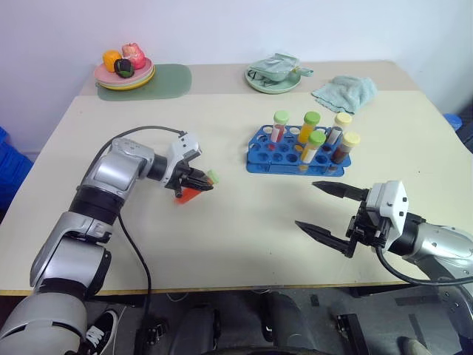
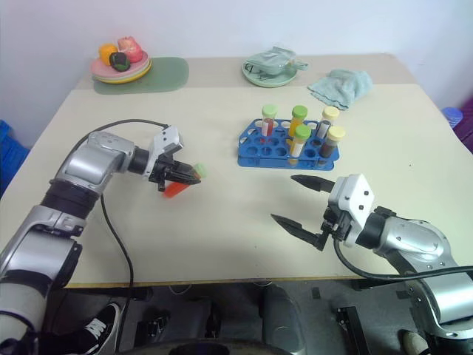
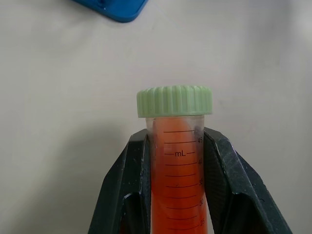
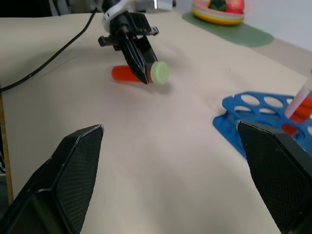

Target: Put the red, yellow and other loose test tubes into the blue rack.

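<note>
Beige table (image 1: 244, 222) takes up most of the shot. Blue rack (image 1: 295, 155) sits mid-table with five capped tubes standing in it. Right gripper (image 1: 325, 211) hangs near it, fingers spread wide with nothing between them. Left gripper (image 1: 198, 183) pinches the red tube (image 3: 176, 180) just below its pale green cap, low over the table, well left of the rack.

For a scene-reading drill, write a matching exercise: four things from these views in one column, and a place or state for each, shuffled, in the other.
Things:
1. red-orange test tube
2. right gripper
3. blue rack
4. teal cloth

Places or states:
A. open, holding nothing
B. holds five capped tubes upright
C. clamped in the shut left gripper
D. crumpled near the table's far right edge

Pairs: 1-C, 2-A, 3-B, 4-D
</note>
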